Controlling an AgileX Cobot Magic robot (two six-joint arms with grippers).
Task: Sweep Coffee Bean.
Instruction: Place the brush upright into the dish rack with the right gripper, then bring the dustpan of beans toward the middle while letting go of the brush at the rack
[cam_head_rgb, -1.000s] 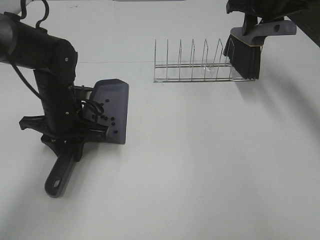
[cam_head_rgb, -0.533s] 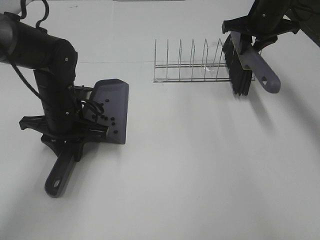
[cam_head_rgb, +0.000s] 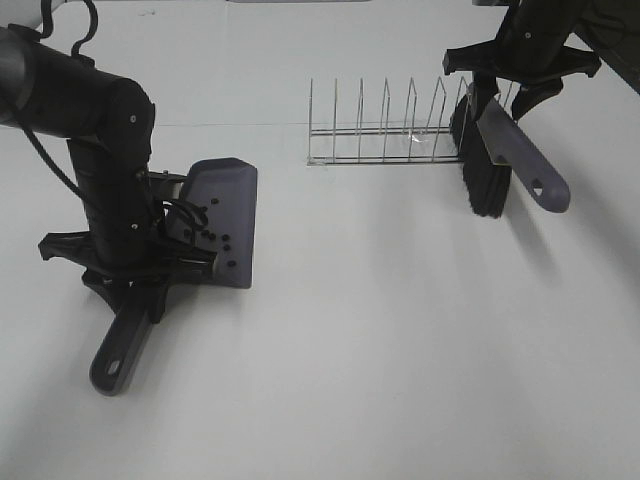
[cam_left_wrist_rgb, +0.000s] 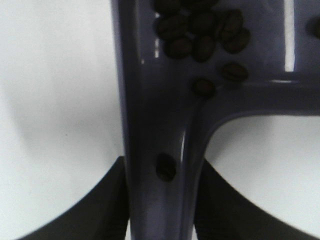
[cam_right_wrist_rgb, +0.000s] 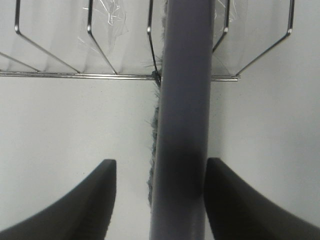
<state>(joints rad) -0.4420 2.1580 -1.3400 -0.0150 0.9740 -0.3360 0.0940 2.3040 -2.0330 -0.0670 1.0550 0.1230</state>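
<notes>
Several coffee beans (cam_left_wrist_rgb: 200, 35) lie in the grey-purple dustpan (cam_head_rgb: 225, 220), whose handle the left claw (cam_left_wrist_rgb: 160, 200) clamps tight on the counter (cam_head_rgb: 400, 350); right claw (cam_right_wrist_rgb: 157, 200) stands slightly parted around the brush (cam_head_rgb: 495, 150) handle beside the wire rack (cam_head_rgb: 385, 130)

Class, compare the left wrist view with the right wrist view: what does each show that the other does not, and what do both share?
Only the left wrist view shows the dustpan with coffee beans in it, one bean down its handle. Only the right wrist view shows the brush handle, bristles and the wire rack. Both show dark gripper fingers flanking a grey-purple handle over the white table.
</notes>
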